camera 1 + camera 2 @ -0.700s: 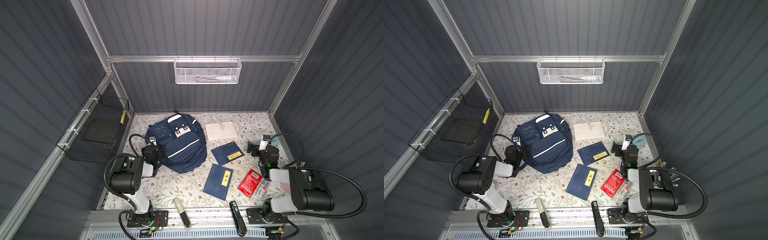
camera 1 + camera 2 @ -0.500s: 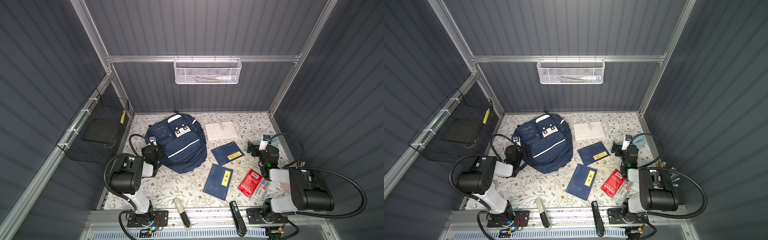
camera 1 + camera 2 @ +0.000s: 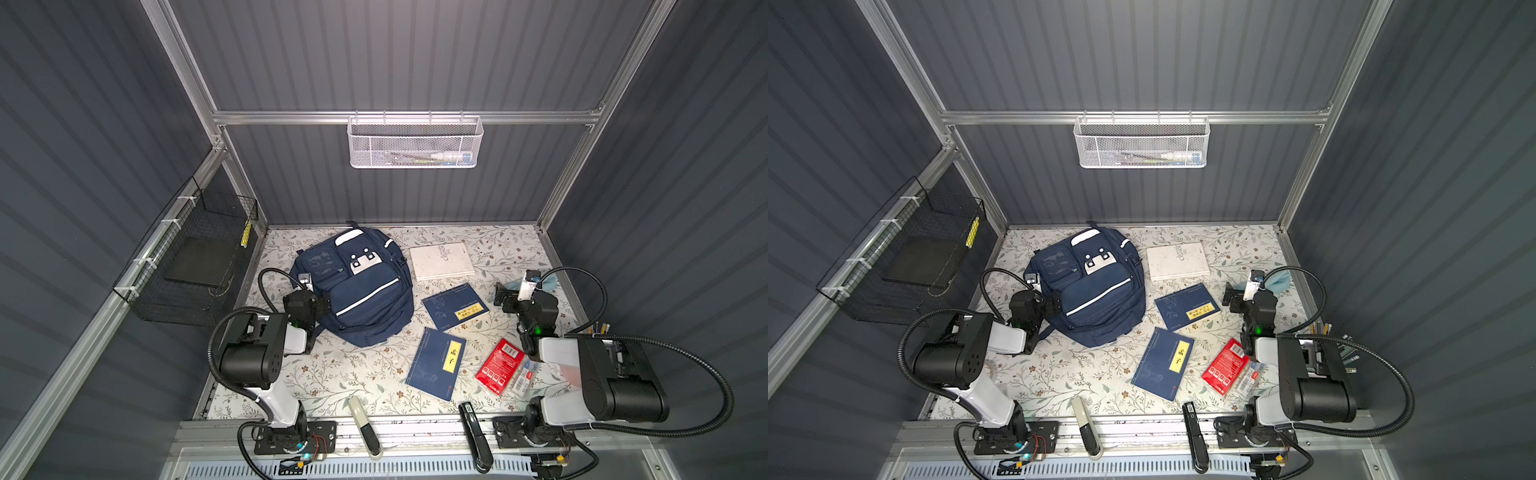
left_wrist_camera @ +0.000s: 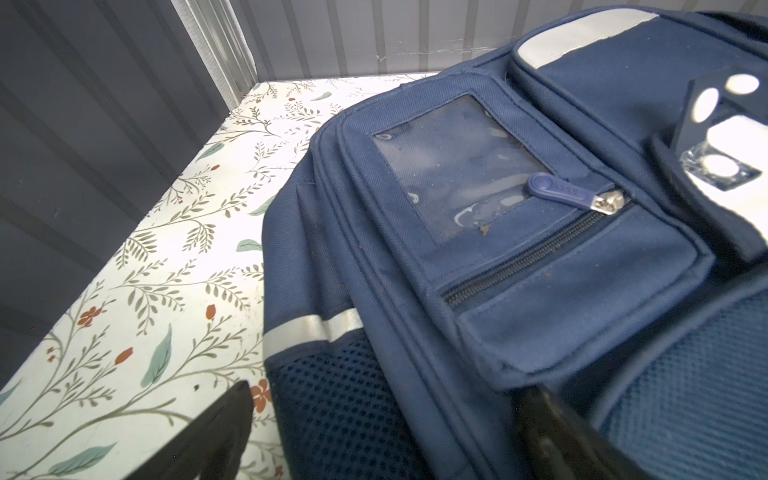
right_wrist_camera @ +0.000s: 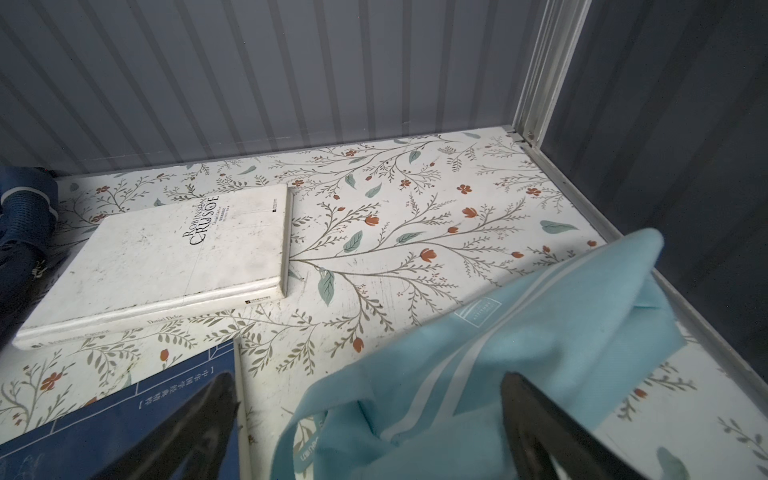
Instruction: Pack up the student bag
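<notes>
The student bag (image 3: 365, 291) (image 3: 1096, 291), navy with white stripes, lies flat at the back left of the floral table, zips shut. My left gripper (image 3: 316, 300) (image 4: 388, 390) is open at the bag's left edge. One finger is over the table and the other over the bag's fabric, with the mesh side pocket (image 4: 332, 411) between them. My right gripper (image 3: 505, 297) (image 5: 370, 380) is open at the right side, low over a light blue cloth (image 5: 519, 332) (image 3: 549, 282). It grips nothing.
A white book (image 3: 441, 261) (image 5: 166, 257) lies right of the bag. Nearer lie two blue booklets (image 3: 455, 306) (image 3: 436, 363), a red pack (image 3: 498, 365) and a pen pack (image 3: 525, 376). A white mesh basket (image 3: 415, 141) hangs on the back wall, a black wire basket (image 3: 195, 266) on the left.
</notes>
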Action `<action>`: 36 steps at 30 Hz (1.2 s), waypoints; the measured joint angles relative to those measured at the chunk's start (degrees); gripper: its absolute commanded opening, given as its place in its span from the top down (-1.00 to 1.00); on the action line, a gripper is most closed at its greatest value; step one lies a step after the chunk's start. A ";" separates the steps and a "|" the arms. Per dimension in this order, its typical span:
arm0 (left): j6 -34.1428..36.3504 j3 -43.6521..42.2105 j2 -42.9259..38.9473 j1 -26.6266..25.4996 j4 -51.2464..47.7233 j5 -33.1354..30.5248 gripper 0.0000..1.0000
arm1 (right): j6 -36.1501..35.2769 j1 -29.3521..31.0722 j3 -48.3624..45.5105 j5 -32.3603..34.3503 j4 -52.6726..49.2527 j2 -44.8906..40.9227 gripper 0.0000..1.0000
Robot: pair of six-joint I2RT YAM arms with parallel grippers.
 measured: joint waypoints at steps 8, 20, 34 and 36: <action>0.00 0.00 0.00 0.00 0.02 0.02 -1.00 | -0.02 0.00 0.00 -0.07 0.13 -0.04 -0.98; -16.04 10.71 -22.12 0.02 -27.74 5.77 -1.00 | 10.19 5.53 18.84 -6.25 -26.69 -12.85 -0.98; -39.30 11.93 -10.99 -14.16 -44.68 4.35 -0.28 | 13.53 29.70 68.08 -17.31 -53.75 34.36 -0.57; -39.85 12.46 -10.10 -14.10 -45.33 3.13 -0.06 | 14.05 30.10 72.91 -18.51 -56.28 39.10 -0.41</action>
